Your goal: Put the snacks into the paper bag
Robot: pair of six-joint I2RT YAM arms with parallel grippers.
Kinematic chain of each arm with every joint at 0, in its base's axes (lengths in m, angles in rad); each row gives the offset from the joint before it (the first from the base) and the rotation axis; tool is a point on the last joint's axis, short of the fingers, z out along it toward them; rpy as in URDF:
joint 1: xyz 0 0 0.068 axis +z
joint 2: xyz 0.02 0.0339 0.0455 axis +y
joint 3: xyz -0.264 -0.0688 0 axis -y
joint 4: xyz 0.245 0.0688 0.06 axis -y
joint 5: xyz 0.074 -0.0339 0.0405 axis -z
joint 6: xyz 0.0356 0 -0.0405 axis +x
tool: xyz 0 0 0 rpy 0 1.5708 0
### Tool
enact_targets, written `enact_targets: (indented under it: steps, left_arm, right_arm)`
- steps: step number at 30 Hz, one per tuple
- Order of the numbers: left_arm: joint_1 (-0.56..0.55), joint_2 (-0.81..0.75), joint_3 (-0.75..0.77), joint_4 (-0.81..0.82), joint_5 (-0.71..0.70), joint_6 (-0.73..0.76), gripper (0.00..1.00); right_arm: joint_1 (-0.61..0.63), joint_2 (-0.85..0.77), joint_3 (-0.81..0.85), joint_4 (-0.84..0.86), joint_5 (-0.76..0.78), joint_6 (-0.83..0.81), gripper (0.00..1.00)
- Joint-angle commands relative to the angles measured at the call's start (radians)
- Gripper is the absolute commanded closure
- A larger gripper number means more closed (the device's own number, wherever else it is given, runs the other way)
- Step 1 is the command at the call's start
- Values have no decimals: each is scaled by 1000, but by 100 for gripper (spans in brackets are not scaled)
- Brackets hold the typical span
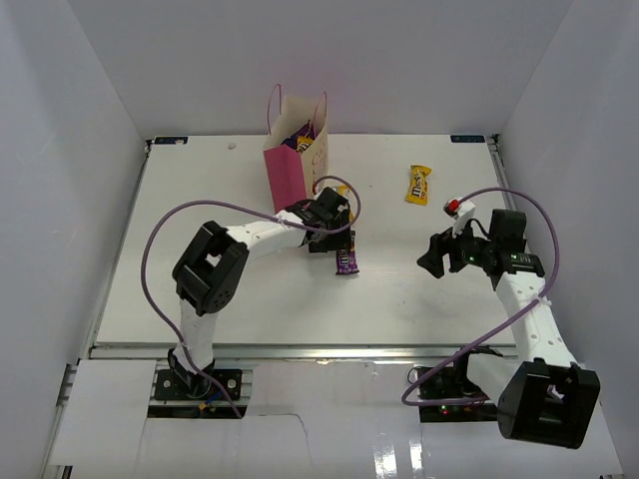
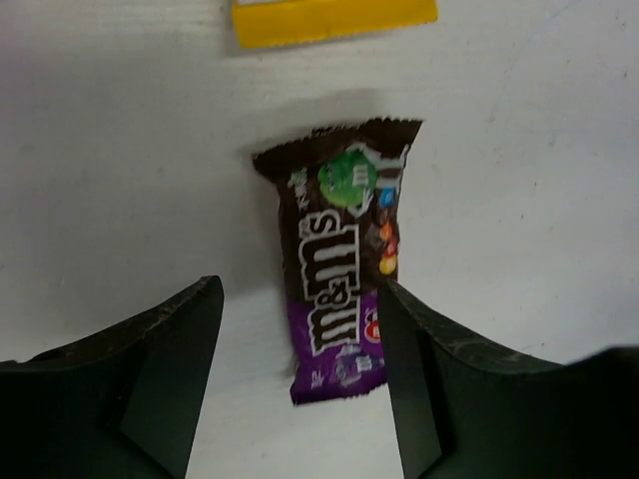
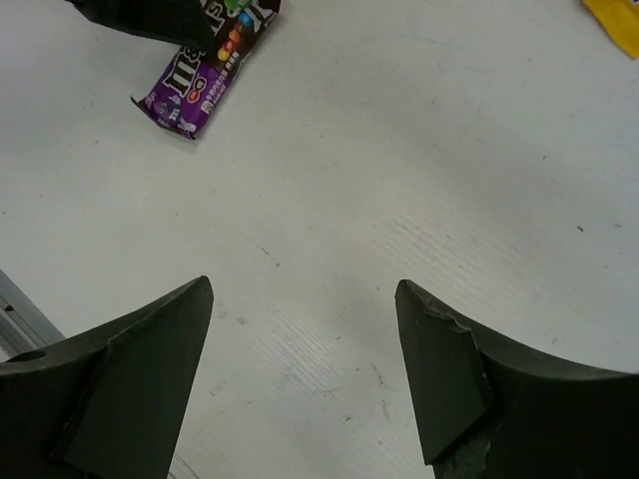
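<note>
One dark purple-brown film candy packet (image 2: pixel 339 259) lies flat on the white bench (image 1: pixel 250 309), between the left gripper's (image 2: pixel 298 309) spread jaws. It is probably light, crinkly and slippery; pinch across its narrow waist. Two more lie out: a near yellow pack (image 2: pixel 334 20) at twelve o'clock, a far yellow pack (image 1: pixel 417 185) at two. The pink paper bag (image 1: pixel 286 180) stands at eleven, contents uncountable. The right gripper (image 3: pixel 305 299) is empty, jaws apart.

Bar (image 2: pixel 339 259) lies flat on the surface (image 2: pixel 519 200), its near end between the parted left jaws and the rest reaching ahead of them. First packet (image 2: pixel 334 20) lies farther ahead, apart from the bar. Bag (image 1: pixel 290 165) stands upright beyond and left of these jaws, with snacks (image 1: pixel 303 138) in it. Right jaws, parted, are over the surface; the bar lies ahead to their left, second packet (image 1: pixel 417 185) ahead to their right.
</note>
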Motion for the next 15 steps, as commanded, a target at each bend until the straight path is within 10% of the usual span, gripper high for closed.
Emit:
enact_targets:
  steps: [1, 8, 15]
  left_arm:
    - [-2, 45, 113, -9, 0, 37, 27]
    - [-4, 148, 200, -81, -11, 60, 32]
    - [-18, 148, 203, -100, -14, 88, 64]
  right_arm:
    - [-28, -19, -2, 32, -64, 2, 20]
    - [-69, -7, -12, 41, -105, 24, 21]
    - [-77, -5, -22, 56, -116, 33, 22]
